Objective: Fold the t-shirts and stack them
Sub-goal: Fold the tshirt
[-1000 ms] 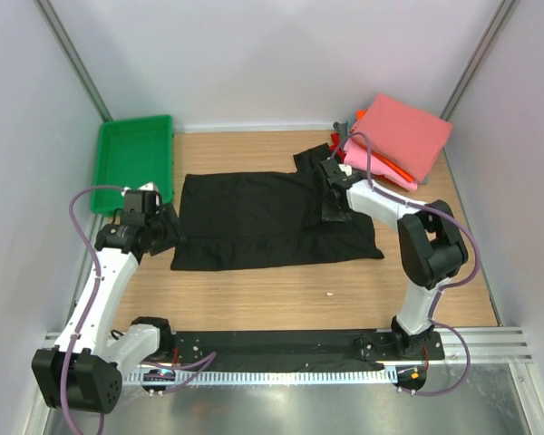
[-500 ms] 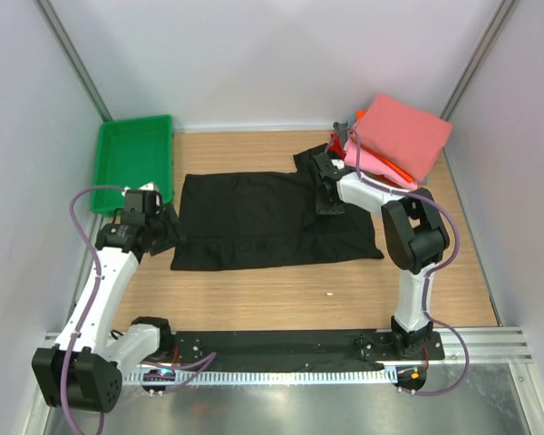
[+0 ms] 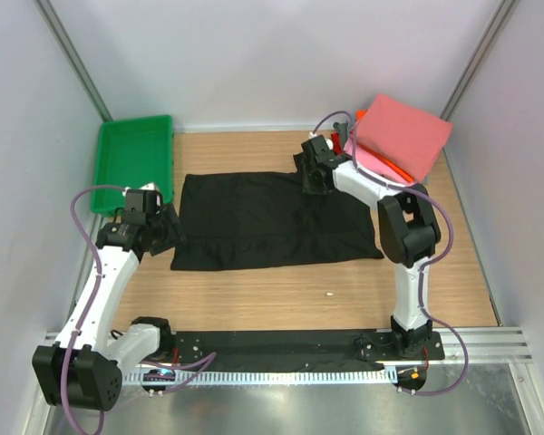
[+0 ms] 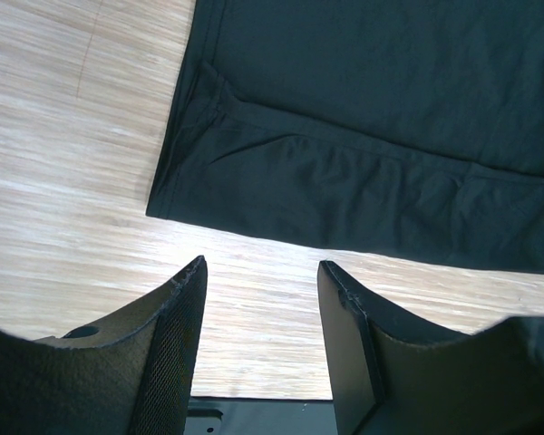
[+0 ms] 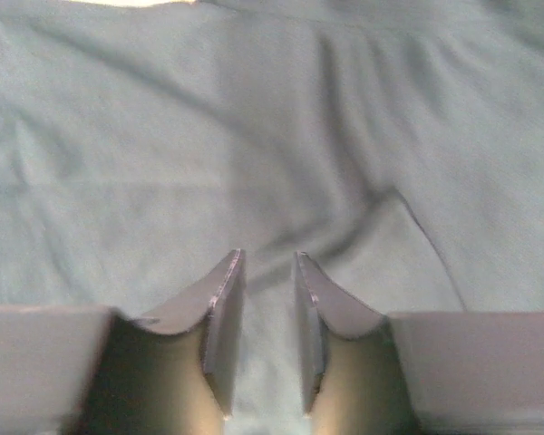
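The black t-shirt (image 3: pixel 254 217) lies spread flat on the counter (image 3: pixel 281 290) as a long rectangle, with one sleeve poking out at its far right corner. The stack of folded t-shirts (image 3: pixel 403 134) sits just beyond that corner, salmon-pink on top. The right pincer (image 5: pixel 267 258) is low over the cloth near that sleeve, its jaws only narrowly apart, and no fold is clearly caught between them. The left pincer (image 4: pixel 261 267) hovers just off the shirt's near left corner, jaws fairly wide and holding nothing. The step in hand looks like taking hold for the next fold. To do it well, the right pincer should probably press down and gather a real pinch of fabric at the edge, not in the middle of the panel. The left should take the matching corner, so that both lift together and the cloth folds over squarely without dragging or wrinkling.
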